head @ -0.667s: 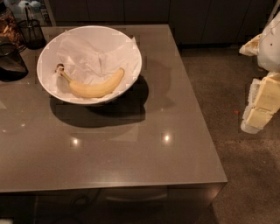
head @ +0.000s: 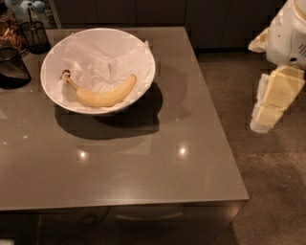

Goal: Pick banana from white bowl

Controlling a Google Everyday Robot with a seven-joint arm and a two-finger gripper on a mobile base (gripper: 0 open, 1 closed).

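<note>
While claw hangs beside glossy brown table | speckled floor | dark cabinets

No legible text, label, brand, number or sign on anything in view. Hand at right edge, beside table, over floor; no readable marking on it.

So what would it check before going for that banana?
1. The banana lies in plain view in the white bowl: ok.
2. Nothing covers the banana: ok.
3. The bowl stands well in from the table edge: ok.
4. The hand is over the bowl: not ok, it hangs right of the table.
5. The paper under the banana will stay put: cannot tell.
</note>
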